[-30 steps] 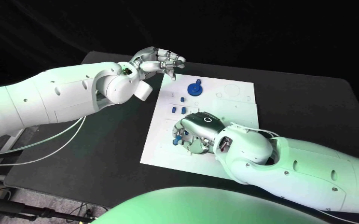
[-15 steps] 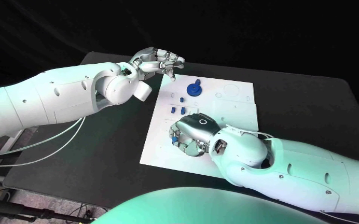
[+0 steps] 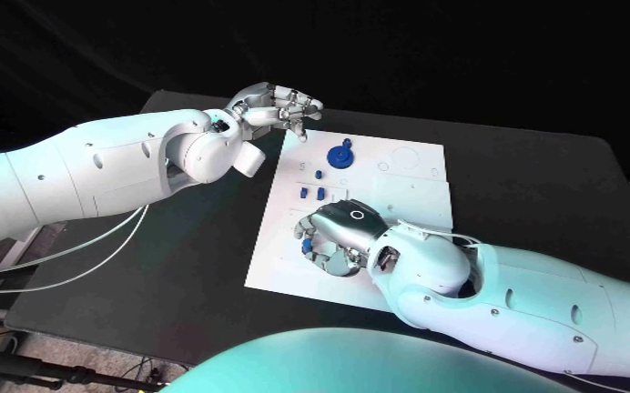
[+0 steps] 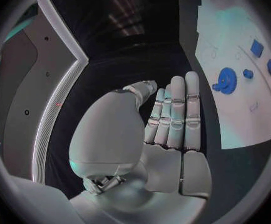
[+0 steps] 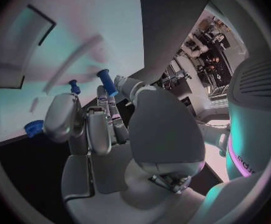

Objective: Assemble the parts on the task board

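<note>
Right hand has edged left, pinching a blue peg; left hand idles part open, empty; several parts remain loose on the task board.

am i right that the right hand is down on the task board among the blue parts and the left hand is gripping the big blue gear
Not quite. The left hand holds nothing: the head view shows it off the task board's far corner, apart from the blue gear, which lies untouched on the board. The right hand is raised above the blue parts, not down among them.
</note>
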You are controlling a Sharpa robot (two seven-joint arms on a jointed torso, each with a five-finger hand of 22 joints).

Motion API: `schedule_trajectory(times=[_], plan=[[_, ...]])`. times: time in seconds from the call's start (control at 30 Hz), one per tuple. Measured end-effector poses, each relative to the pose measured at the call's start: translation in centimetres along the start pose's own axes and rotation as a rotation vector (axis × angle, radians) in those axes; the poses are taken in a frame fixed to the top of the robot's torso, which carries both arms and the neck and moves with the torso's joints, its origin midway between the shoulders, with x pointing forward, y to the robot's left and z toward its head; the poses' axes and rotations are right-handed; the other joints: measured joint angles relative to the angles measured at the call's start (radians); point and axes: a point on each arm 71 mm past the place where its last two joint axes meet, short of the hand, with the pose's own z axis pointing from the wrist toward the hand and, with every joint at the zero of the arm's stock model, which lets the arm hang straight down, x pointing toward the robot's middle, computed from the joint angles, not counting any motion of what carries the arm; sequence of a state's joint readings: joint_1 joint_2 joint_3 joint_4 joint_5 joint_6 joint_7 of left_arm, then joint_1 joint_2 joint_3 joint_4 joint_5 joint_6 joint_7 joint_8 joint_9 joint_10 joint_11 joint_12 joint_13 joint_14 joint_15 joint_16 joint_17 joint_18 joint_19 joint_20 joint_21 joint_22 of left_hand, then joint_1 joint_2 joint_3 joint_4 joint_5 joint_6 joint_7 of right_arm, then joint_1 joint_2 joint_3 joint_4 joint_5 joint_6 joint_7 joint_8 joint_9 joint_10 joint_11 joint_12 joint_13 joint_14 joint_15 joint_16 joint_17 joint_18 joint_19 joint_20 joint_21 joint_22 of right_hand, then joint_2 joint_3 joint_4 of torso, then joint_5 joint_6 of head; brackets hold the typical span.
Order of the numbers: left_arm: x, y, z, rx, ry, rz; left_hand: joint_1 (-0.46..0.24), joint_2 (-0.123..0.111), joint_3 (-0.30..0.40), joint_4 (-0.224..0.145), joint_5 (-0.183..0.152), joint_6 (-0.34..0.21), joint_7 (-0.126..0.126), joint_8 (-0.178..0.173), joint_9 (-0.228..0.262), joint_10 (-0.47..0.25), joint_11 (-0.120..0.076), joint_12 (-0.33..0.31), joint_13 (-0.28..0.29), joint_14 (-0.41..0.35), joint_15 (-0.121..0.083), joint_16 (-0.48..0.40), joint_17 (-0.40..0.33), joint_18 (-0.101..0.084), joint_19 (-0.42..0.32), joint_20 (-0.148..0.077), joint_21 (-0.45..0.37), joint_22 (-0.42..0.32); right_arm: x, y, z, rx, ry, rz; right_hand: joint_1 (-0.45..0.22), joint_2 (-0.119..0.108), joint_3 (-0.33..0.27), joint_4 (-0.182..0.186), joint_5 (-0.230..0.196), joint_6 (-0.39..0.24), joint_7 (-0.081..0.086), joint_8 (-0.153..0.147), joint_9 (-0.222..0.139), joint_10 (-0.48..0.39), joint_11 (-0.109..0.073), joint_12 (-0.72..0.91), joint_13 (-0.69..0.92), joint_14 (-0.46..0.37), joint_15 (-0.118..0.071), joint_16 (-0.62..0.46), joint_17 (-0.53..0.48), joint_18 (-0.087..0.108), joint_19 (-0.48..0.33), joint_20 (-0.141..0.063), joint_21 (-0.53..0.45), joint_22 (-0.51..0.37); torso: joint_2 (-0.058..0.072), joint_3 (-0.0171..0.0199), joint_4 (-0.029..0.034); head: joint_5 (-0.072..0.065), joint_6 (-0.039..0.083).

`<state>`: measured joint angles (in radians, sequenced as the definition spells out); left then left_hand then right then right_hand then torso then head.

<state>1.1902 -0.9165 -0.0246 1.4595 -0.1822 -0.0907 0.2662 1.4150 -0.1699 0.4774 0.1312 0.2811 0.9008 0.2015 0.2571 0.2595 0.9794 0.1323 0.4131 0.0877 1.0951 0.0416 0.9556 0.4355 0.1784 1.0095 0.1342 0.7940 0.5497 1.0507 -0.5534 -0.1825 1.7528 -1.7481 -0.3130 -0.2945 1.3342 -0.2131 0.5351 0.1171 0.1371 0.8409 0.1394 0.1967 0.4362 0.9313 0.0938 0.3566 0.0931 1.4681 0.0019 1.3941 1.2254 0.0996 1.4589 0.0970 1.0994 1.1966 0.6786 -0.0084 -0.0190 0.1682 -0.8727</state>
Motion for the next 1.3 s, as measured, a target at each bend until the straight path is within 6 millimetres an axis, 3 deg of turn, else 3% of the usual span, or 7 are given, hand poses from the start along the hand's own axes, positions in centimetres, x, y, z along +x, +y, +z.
schedule_trajectory(times=[0.33,0.43,0.53,0.67,0.9,1.1,1.3], plan=[[-0.2,0.0,-0.2,-0.002,-0.005,0.001,0.000,0.000,0.000,0.000,0.000,0.000,0.000,0.000,0.001,-0.004,-0.004,0.000,0.000,0.000,0.000,0.000,-0.001,0.000,0.004,0.004,0.000,0.000,-1.6,-1.5,-2.3,0.039,-0.114,0.051,-0.014,-0.007,-0.081,0.010,0.014,-0.076,-0.026,-0.032,-0.007,-0.120,0.009,0.079,0.034,-0.011,0.011,-0.064,-0.099,0.006,-0.041,0.009,-0.136,-0.097,0.000,0.0006,-0.0007,-0.002,0.000],[-0.3,0.0,-0.2,-0.002,-0.006,0.002,0.000,0.000,0.000,0.000,0.000,0.000,0.000,0.000,0.001,-0.004,-0.004,0.000,0.000,0.000,0.000,0.000,-0.001,0.000,0.004,0.004,0.000,0.000,-2.7,-2.6,-3.4,0.060,-0.153,0.077,-0.014,-0.007,-0.104,0.021,0.014,-0.073,-0.018,-0.032,-0.001,-0.120,0.008,0.120,0.048,-0.011,0.011,-0.064,-0.096,0.010,-0.041,0.009,-0.134,-0.094,-0.001,0.0005,-0.0005,-0.007,0.001],[-0.3,0.0,-0.2,-0.003,-0.007,0.002,0.000,0.000,0.000,0.000,0.000,0.000,0.000,0.000,0.001,-0.004,-0.004,0.000,0.000,0.000,0.000,0.000,-0.001,0.000,0.004,0.004,0.000,0.000,-4.2,-4.7,-5.1,0.110,-0.179,0.122,-0.015,0.002,-0.119,0.034,0.008,-0.046,0.009,-0.023,0.005,-0.089,-0.004,0.162,0.060,-0.003,0.003,-0.054,-0.081,0.010,-0.032,-0.001,-0.116,-0.080,-0.001,0.0000,-0.0003,-0.018,0.006],[-0.4,0.1,-0.3,-0.005,-0.009,0.003,0.000,0.000,0.000,0.000,0.000,0.000,0.000,0.000,0.001,-0.004,-0.004,0.000,0.000,0.000,0.000,0.000,-0.001,0.000,0.004,0.004,0.000,0.000,-6.0,-8.1,-8.1,0.228,-0.189,0.244,-0.034,0.021,-0.134,0.074,0.006,0.007,0.030,0.003,0.012,0.034,-0.002,0.220,0.081,-0.003,0.003,-0.024,-0.033,0.009,0.002,-0.002,-0.037,-0.020,-0.003,-0.0012,-0.0018,-0.040,0.014],[-0.5,0.1,-0.3,-0.001,-0.014,0.004,0.000,0.000,0.000,0.006,0.000,0.000,0.000,0.000,0.001,-0.004,-0.004,0.000,0.000,0.000,0.000,0.000,-0.001,0.000,0.004,0.004,-0.004,-0.002,-6.4,-13.1,-13.9,0.457,-0.150,0.478,-0.039,0.026,-0.182,0.127,0.040,0.073,-0.009,0.056,0.030,0.161,-0.041,0.449,0.283,-0.003,-0.033,0.028,0.046,-0.008,0.006,-0.032,0.087,0.080,-0.010,-0.0032,-0.0088,-0.092,0.022],[-0.5,0.3,-0.4,0.014,-0.027,0.007,0.000,0.000,0.000,0.006,0.000,0.000,0.000,0.000,0.002,-0.004,-0.004,0.000,0.000,0.000,0.000,0.000,-0.001,0.000,0.004,0.004,-0.004,-0.002,-5.6,-14.6,-16.9,0.545,-0.096,0.530,-0.031,0.034,-0.210,0.155,0.056,0.086,-0.015,0.078,0.040,0.277,-0.056,0.788,0.766,-0.002,-0.038,0.090,0.083,-0.026,0.009,-0.035,0.208,0.112,-0.016,-0.0035,-0.0149,-0.134,0.027],[-0.5,0.4,-0.5,0.032,-0.040,0.003,0.000,0.000,0.000,0.005,0.000,0.000,0.000,0.000,0.002,-0.004,-0.004,0.000,0.000,0.000,0.000,0.000,-0.001,0.000,0.004,0.004,-0.004,-0.003,-4.9,-14.4,-18.0,0.577,-0.064,0.482,-0.032,0.034,-0.226,0.171,0.054,0.098,-0.021,0.093,0.047,0.334,-0.060,0.880,0.920,-0.002,-0.038,0.120,0.083,-0.039,0.009,-0.035,0.265,0.112,-0.025,-0.0025,-0.0212,-0.156,0.023]])
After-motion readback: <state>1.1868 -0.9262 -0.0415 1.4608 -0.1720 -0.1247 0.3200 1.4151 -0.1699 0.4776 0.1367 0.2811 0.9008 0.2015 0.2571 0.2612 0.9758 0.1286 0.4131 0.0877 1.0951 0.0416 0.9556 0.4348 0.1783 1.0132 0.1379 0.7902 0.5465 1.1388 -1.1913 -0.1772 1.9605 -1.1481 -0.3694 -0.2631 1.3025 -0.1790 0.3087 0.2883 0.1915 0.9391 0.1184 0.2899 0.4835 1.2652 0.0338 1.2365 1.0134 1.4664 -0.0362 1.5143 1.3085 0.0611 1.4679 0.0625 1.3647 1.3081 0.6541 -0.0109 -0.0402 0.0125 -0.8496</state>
